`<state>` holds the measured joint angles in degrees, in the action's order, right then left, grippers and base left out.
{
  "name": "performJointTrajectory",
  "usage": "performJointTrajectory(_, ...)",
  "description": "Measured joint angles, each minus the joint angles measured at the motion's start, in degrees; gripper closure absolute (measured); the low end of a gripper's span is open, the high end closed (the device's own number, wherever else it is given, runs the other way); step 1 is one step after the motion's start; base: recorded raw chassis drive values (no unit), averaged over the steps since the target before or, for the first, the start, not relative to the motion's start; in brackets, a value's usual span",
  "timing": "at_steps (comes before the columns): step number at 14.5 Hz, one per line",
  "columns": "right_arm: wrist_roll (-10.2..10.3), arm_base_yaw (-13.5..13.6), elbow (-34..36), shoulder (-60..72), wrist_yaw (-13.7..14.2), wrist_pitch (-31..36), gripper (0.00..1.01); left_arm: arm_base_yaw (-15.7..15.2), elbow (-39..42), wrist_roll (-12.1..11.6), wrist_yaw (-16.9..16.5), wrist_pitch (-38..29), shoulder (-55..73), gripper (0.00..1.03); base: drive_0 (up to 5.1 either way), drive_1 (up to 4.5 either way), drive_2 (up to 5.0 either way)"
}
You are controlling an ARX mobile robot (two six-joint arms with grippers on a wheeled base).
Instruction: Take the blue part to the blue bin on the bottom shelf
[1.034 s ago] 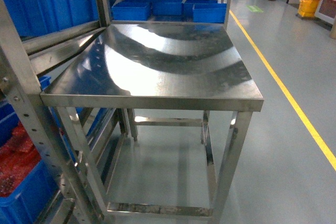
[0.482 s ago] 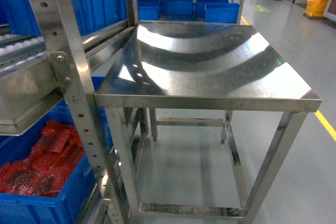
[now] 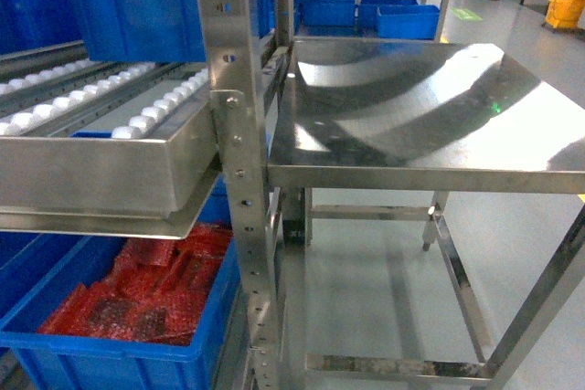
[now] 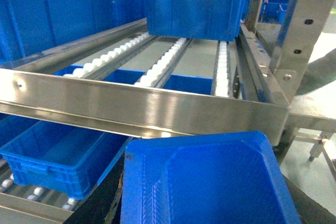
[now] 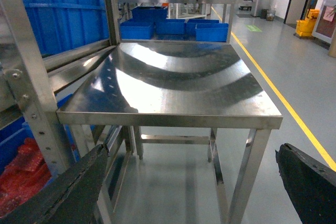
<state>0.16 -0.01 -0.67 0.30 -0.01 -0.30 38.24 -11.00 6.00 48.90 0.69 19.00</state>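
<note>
Head view: neither gripper is showing here, and the blue part is not appearing anywhere, but the task is looking well begun, with only dropping left to do. One roller shelf (image 3: 101, 102) is running across the left. One blue crate (image 3: 137, 6) is sitting on its rollers, and one crate of red parts (image 3: 119, 344) is lying below it. One steel table (image 3: 430, 107) is standing just beside the rack on the right, with at least two small bins (image 3: 407, 20) behind it.

Left wrist view: one shiny front rail (image 4: 147, 108) is crossing the frame, with three lines of white rollers behind it. Below it, one empty blue bin (image 4: 58, 156) is resting on the rollers of what I am taking to be the bottom shelf (image 4: 21, 195). The part is not lying in it. One blue tray (image 4: 210, 182) is filling the foreground, flanked by dark edges of the left gripper (image 4: 205, 208). Its jaws are gripping the tray.

Right wrist view: the right gripper (image 5: 194, 187) is facing the table with its two dark fingers (image 5: 79, 192) spread wide and nothing between them. No blue part is showing here either.
</note>
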Motion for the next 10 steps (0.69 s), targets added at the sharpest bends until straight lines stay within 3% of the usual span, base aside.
performJointTrajectory(10, 0.0, 0.0, 0.0, 0.0, 0.0, 0.2, 0.03, 0.0, 0.0, 0.0, 0.0, 0.0, 0.0, 0.59, -5.1, 2.37, 2.4)
